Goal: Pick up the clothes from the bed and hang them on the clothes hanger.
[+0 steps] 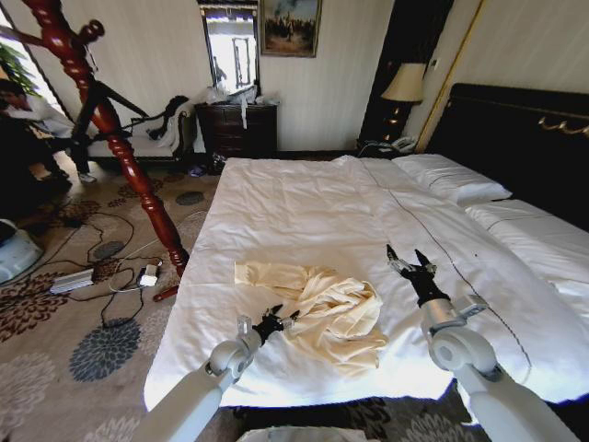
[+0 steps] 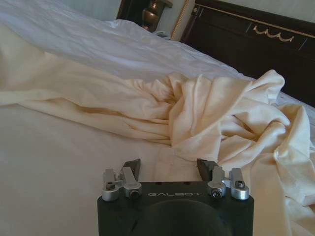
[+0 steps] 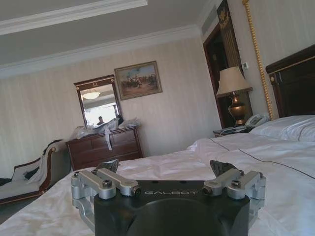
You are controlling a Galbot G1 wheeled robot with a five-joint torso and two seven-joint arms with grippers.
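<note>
The clothes, one crumpled cream-yellow shirt, lie on the white bed near its foot, with a sleeve stretched toward the left edge. My left gripper is open, low over the duvet at the shirt's near-left side. In the left wrist view the shirt lies just beyond the open left gripper. My right gripper hovers open above the duvet, right of the shirt and apart from it; the right wrist view has this gripper open with nothing in it. A slim black clothes hanger seems to hang on the red wooden stand.
The stand rises from the carpet left of the bed, with cables and a power strip around its foot. A dark dresser with a mirror stands at the back wall. Pillows and the dark headboard are to the right.
</note>
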